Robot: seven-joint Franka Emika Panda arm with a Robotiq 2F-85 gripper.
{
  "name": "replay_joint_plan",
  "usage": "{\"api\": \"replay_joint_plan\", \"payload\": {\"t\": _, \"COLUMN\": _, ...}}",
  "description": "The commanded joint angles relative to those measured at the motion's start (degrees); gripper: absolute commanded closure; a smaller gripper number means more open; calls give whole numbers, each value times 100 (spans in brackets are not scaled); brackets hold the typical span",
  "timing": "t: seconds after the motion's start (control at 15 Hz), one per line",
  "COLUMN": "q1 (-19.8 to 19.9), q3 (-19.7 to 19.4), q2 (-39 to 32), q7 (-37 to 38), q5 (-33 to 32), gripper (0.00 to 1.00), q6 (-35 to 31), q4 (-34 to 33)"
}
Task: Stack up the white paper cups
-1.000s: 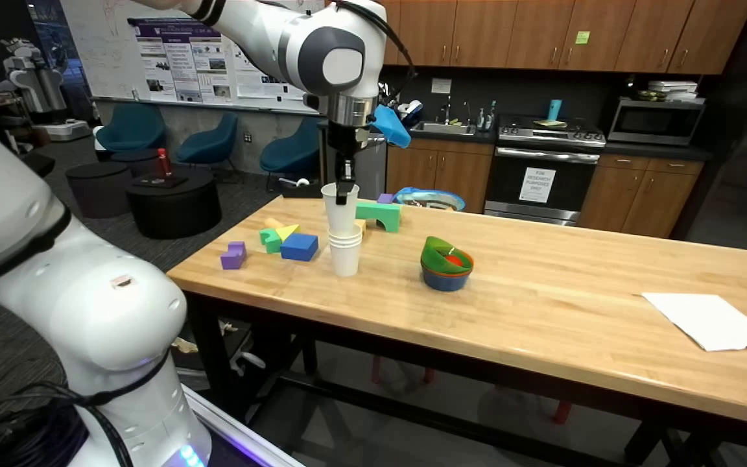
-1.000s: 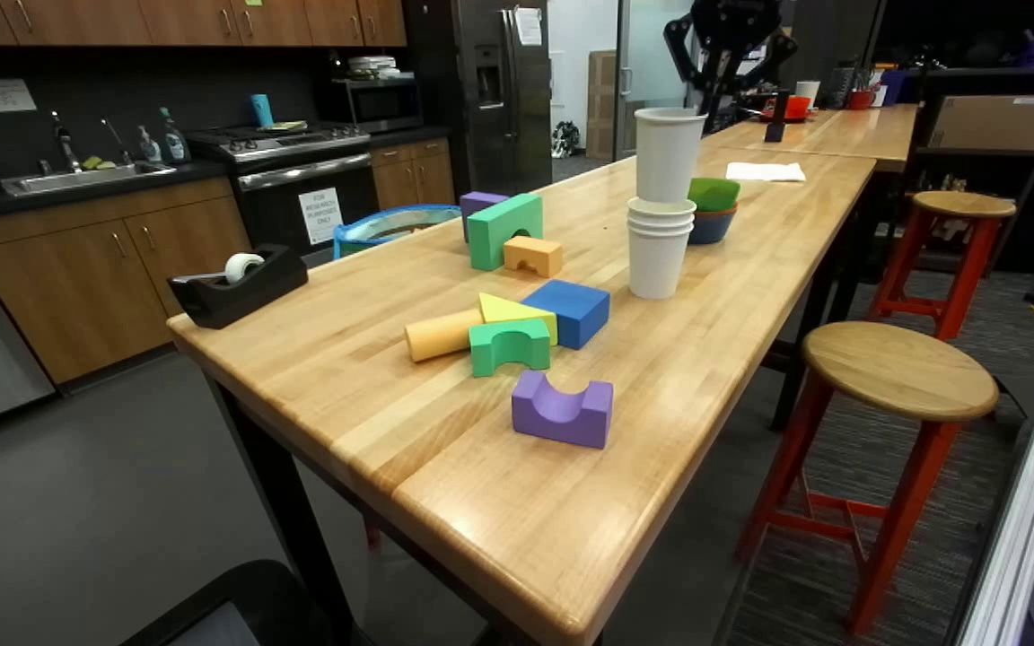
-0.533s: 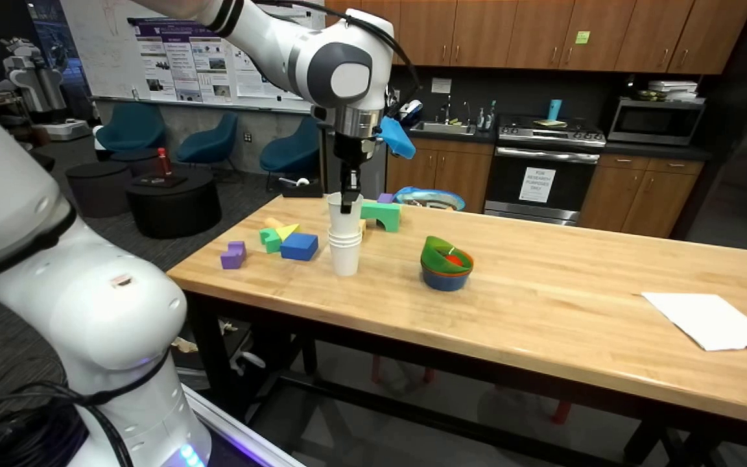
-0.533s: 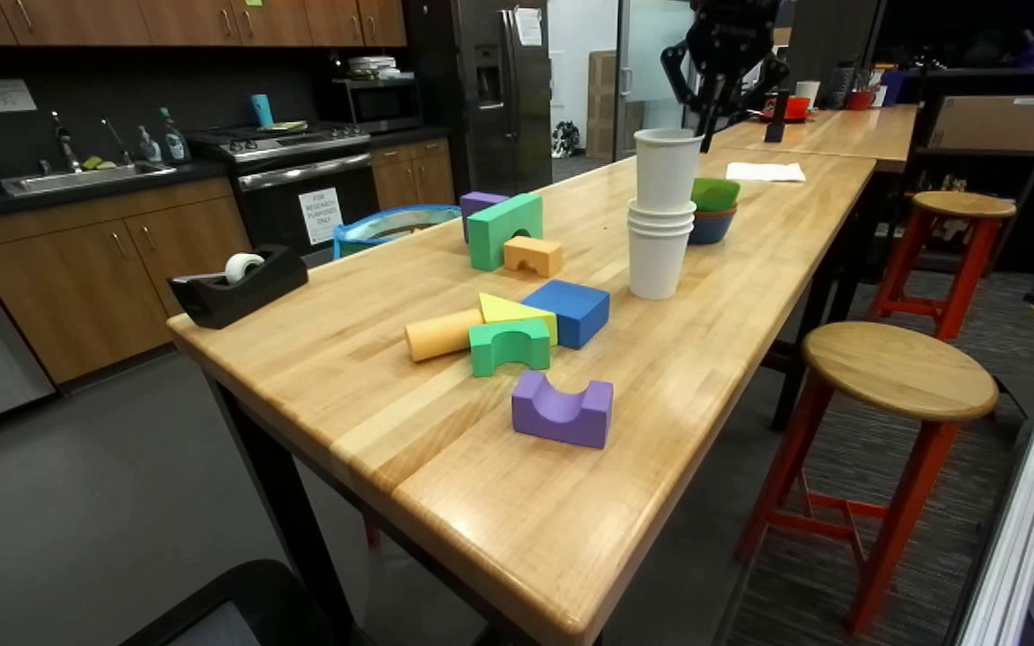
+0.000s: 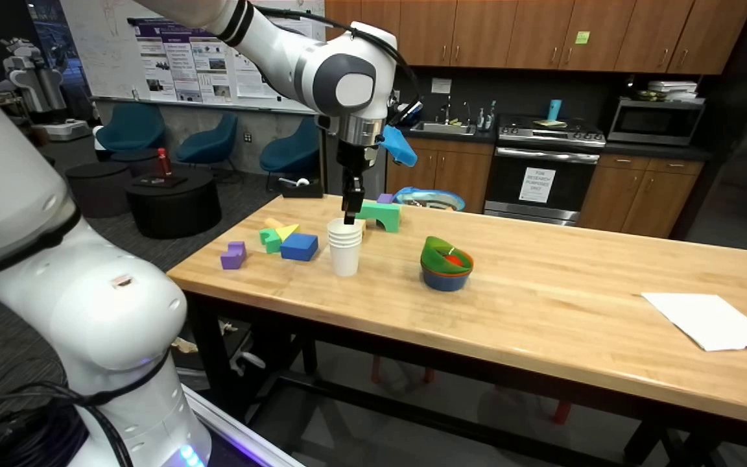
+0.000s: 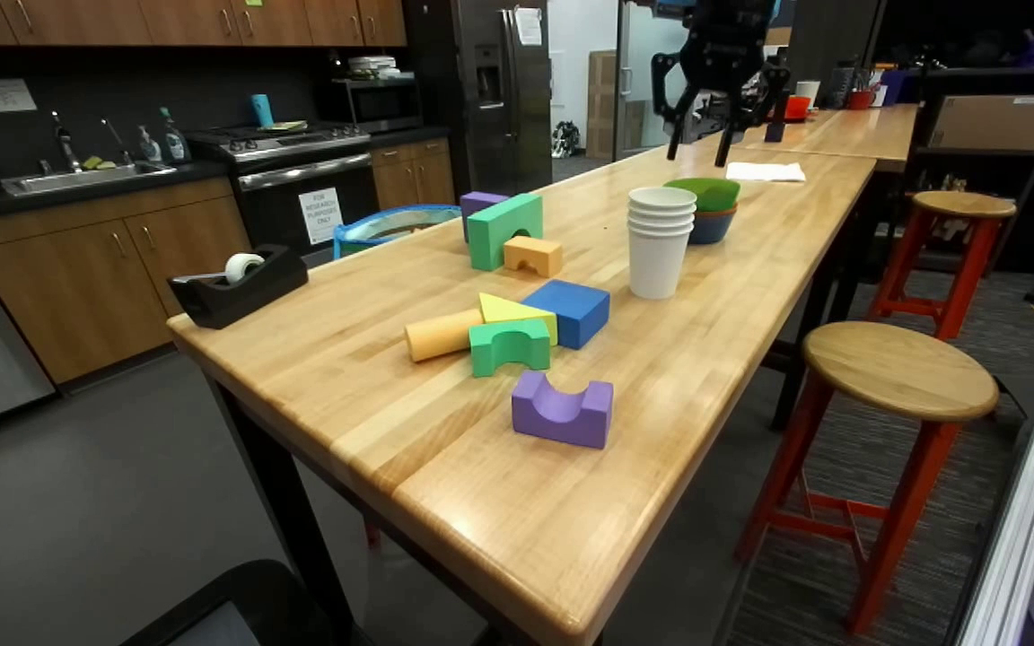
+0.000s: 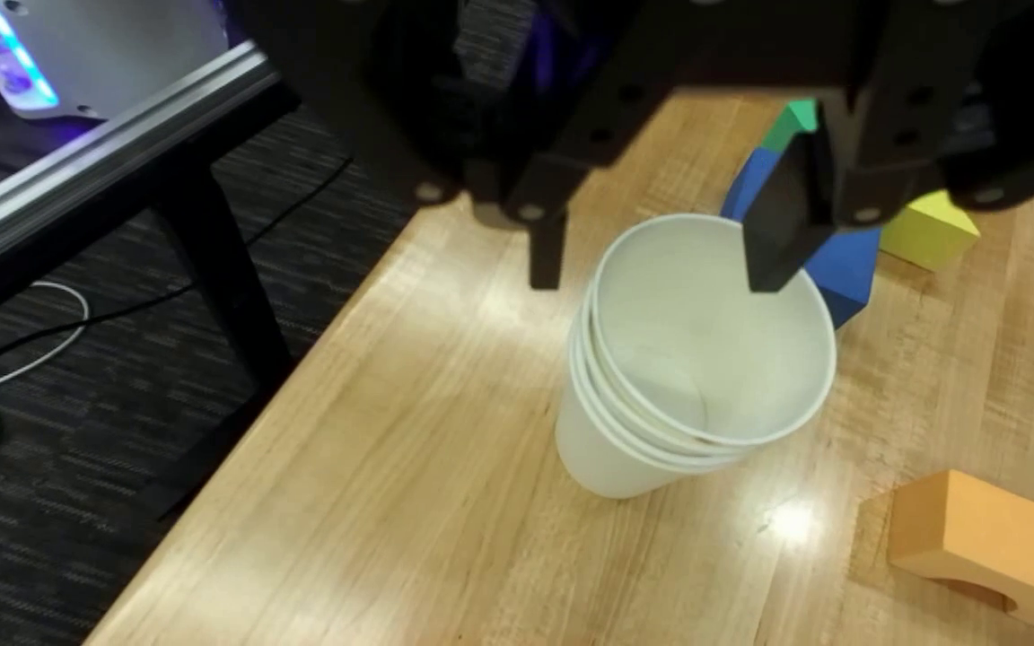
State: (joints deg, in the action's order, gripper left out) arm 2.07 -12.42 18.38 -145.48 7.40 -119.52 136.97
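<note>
White paper cups [image 6: 659, 262]: one nested, upright stack on the wooden table [image 6: 472, 502], several rims showing, exact count unclear. Progress: I judge the stacking done, since I see no loose cup beside it; only backing away seems left to me. Gripper [image 6: 698, 161]: fingers parted above the stack, nothing held. Surface: blue block [image 6: 568, 313] near the stack; green bowl [image 5: 437, 257] tilted above a blue bowl [image 5: 443, 281]; white paper sheet [image 5: 711, 320] farther along. Room: stove [image 5: 539, 172] beyond the table, red-legged stool [image 6: 898, 370] alongside.

Smooth paper cups [image 6: 659, 256], glossy wood tabletop [image 6: 481, 502]
</note>
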Motion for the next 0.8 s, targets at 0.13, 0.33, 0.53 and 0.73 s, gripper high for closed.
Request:
{"api": "replay_joint_plan", "payload": {"t": 0.13, "q1": -31, "q3": 14, "q2": 82, "q7": -123, "q5": 202, "gripper": 1, "q6": -61, "q4": -93}}
{"api": "replay_joint_plan", "payload": {"t": 0.33, "q1": -10, "q3": 71, "q2": 269, "q7": 58, "q5": 279, "gripper": 0, "q6": -353, "q4": 3}}
{"api": "replay_joint_plan", "payload": {"t": 0.53, "q1": 10, "q3": 120, "q2": 319, "q7": 506, "q5": 378, "gripper": 0, "q6": -611, "q4": -33}}
{"api": "replay_joint_plan", "payload": {"t": 0.73, "q1": 41, "q3": 126, "q2": 295, "q7": 1198, "q5": 481, "gripper": 0, "q6": -759, "q4": -96}}
